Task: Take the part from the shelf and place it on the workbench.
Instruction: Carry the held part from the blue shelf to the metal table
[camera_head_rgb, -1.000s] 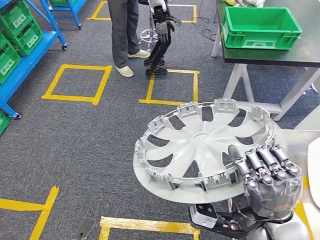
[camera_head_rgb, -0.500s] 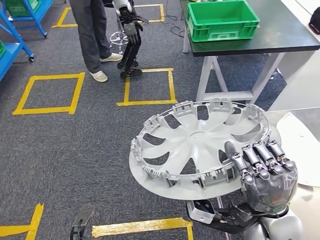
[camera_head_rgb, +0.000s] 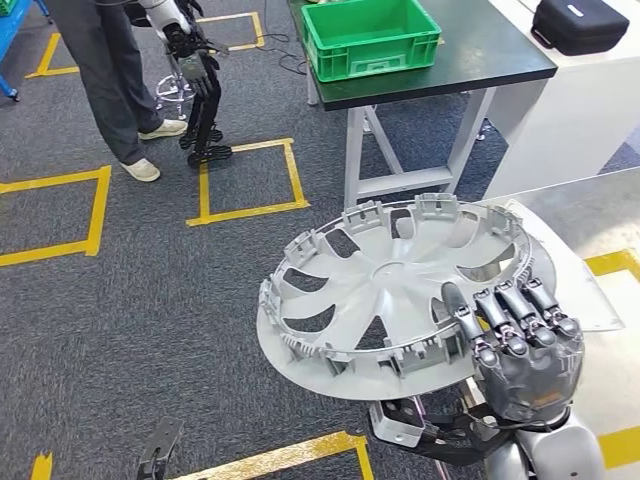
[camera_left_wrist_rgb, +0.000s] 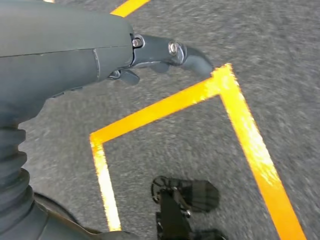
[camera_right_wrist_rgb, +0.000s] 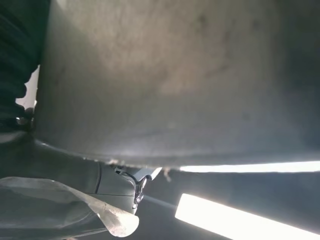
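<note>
The part is a silver wheel cover (camera_head_rgb: 392, 290), lying roughly level with its ribbed inner side up, above the carpet. My right hand (camera_head_rgb: 521, 345) grips its near right rim, fingers curled over the edge. Its dull underside (camera_right_wrist_rgb: 170, 75) looms close in the right wrist view. My left hand (camera_left_wrist_rgb: 113, 50) hangs low over the carpet with fingers stretched out and nothing in them; its tips (camera_head_rgb: 158, 450) show at the bottom of the head view. A black-topped workbench (camera_head_rgb: 483, 50) stands ahead to the right.
A green crate (camera_head_rgb: 370, 35) sits on the black bench, and a black case (camera_head_rgb: 577, 22) on a white counter beyond. A pale grey surface (camera_head_rgb: 596, 210) lies at my right. A person (camera_head_rgb: 106, 80) and another robot (camera_head_rgb: 192, 80) stand at far left. Yellow tape squares (camera_head_rgb: 245, 180) mark the carpet.
The camera has swung right, so the whole scene has slid left and the benches have come into fuller view. The wheel cover stays in my right hand's grip.
</note>
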